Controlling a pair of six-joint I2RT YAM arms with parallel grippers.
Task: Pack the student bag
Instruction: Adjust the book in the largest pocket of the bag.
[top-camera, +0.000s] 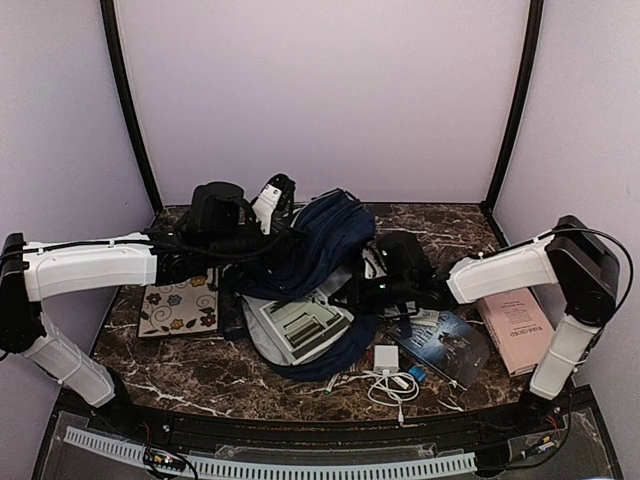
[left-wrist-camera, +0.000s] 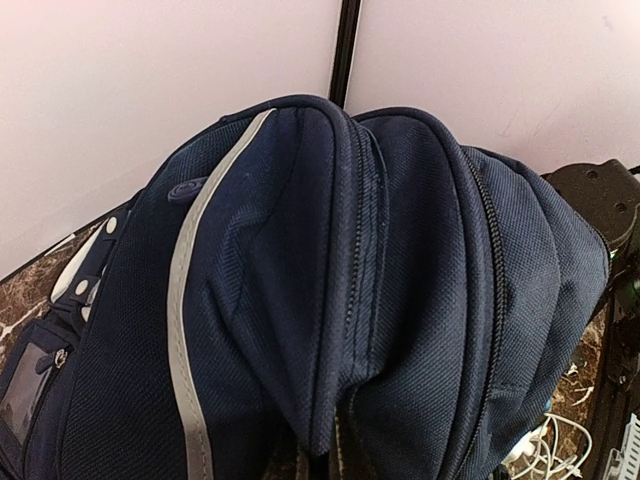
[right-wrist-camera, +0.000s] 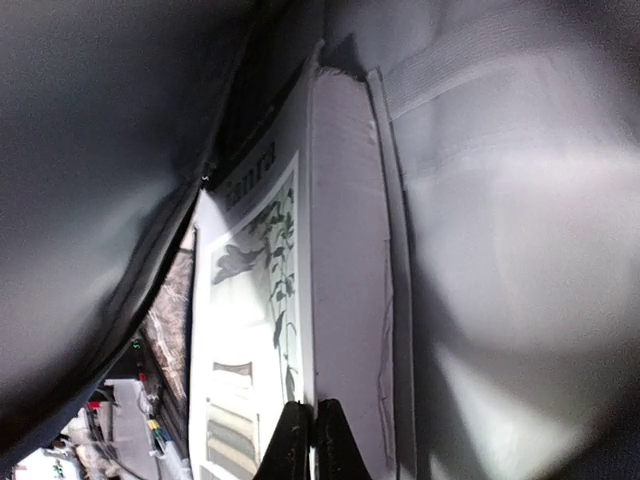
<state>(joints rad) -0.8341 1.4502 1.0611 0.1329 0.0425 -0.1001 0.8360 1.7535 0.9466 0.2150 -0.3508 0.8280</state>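
The navy student bag (top-camera: 322, 245) lies open in the middle of the table, its grey lining (top-camera: 262, 335) showing at the front. My left gripper (top-camera: 272, 205) is shut on a fold of the bag's upper fabric and holds it up; in the left wrist view the navy cloth (left-wrist-camera: 330, 300) fills the frame and runs down between the fingers (left-wrist-camera: 300, 465). My right gripper (top-camera: 368, 290) reaches into the bag's mouth and is shut, empty, at the edge of a white book with a plant drawing (right-wrist-camera: 262, 330), which also shows in the top view (top-camera: 300, 328). Grey lining (right-wrist-camera: 500, 250) surrounds the book.
A floral notebook (top-camera: 180, 305) lies left of the bag. A dark book (top-camera: 450, 345) and a pink book (top-camera: 515, 330) lie to the right. A white charger with its cable (top-camera: 390, 372) lies near the front edge. Purple walls enclose the table.
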